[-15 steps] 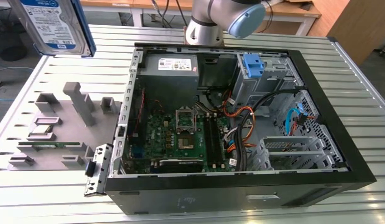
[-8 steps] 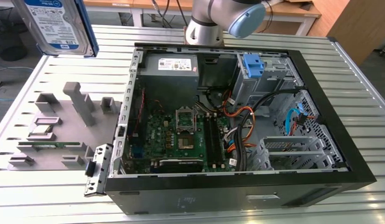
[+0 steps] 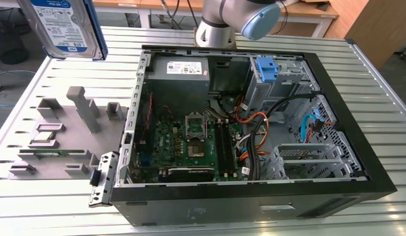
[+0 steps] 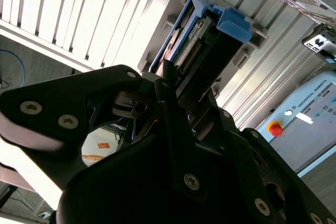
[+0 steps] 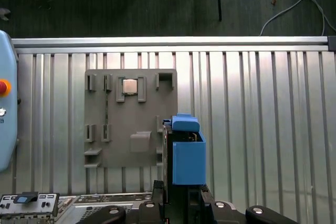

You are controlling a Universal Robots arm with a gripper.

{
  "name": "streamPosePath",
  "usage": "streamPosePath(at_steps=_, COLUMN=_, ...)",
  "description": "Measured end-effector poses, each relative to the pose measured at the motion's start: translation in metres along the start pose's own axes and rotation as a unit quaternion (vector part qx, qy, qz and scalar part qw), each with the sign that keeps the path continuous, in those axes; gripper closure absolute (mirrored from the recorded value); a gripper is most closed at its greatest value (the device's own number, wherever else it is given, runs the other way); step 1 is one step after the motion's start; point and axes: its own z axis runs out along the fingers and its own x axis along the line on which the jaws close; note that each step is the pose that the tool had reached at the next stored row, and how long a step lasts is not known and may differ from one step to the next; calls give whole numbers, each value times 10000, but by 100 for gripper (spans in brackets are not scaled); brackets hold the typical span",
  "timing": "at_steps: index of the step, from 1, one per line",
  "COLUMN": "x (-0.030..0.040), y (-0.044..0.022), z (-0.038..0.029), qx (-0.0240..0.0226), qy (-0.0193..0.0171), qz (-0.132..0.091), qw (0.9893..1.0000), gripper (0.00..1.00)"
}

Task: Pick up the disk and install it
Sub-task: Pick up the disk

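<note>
Disk [image 3: 65, 27], upright on edge, is clenched in the hand [image 5: 181, 195], which points straight down; it hangs well above the grey tray [image 5: 123, 119] on the desk [image 3: 387, 98], over one tray edge.

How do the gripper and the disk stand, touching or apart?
Touching. In the second wrist view the gripper clamps the disk, its fingers pressed against the drive's end with no gap.
</note>
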Motion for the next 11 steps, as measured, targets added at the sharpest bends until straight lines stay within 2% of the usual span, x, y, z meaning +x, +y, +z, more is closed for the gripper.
streamPosePath(at_steps=11, x=-4, y=-97, z=-4, qx=0, qy=0, qz=0, qw=10000, gripper=65)
